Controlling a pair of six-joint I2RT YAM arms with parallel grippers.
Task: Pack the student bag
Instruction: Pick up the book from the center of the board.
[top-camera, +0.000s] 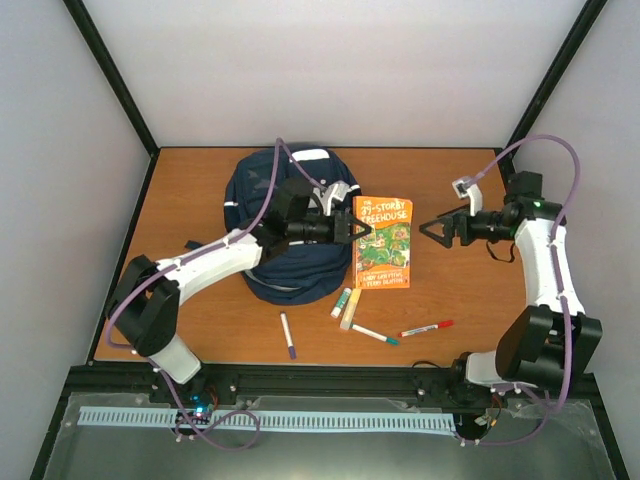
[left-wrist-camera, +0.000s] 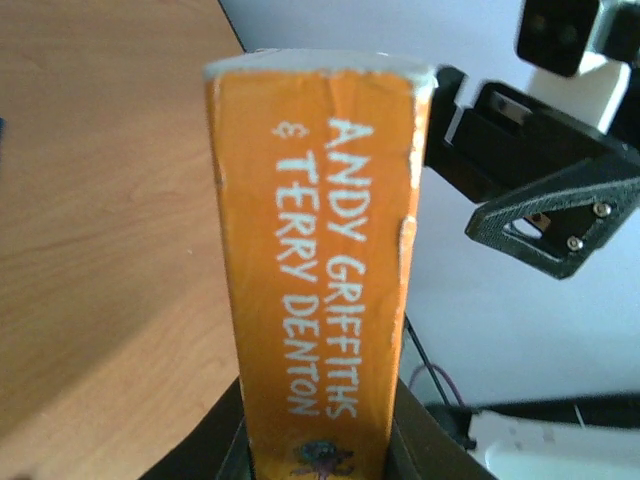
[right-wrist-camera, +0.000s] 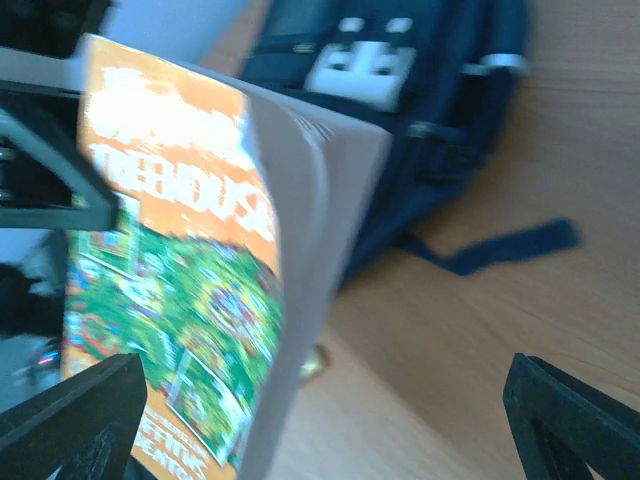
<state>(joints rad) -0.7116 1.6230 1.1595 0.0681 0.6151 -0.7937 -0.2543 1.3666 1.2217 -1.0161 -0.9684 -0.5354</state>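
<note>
The student bag (top-camera: 262, 215), a navy backpack with white patches, lies at the back left of the table; it also shows in the right wrist view (right-wrist-camera: 430, 110). My left gripper (top-camera: 358, 229) is shut on the spine edge of an orange book (top-camera: 383, 243) and holds it above the table, right of the bag. The left wrist view shows its orange spine (left-wrist-camera: 320, 270) between my fingers. My right gripper (top-camera: 428, 229) is open and empty, a little right of the book, facing it. The right wrist view shows the book's cover (right-wrist-camera: 170, 300) close ahead.
Several markers lie near the front: a purple one (top-camera: 288, 334), a green and a yellow one (top-camera: 346, 306), a teal-tipped one (top-camera: 374, 333) and a red one (top-camera: 427, 327). Black frame posts and white walls bound the table (top-camera: 200, 170).
</note>
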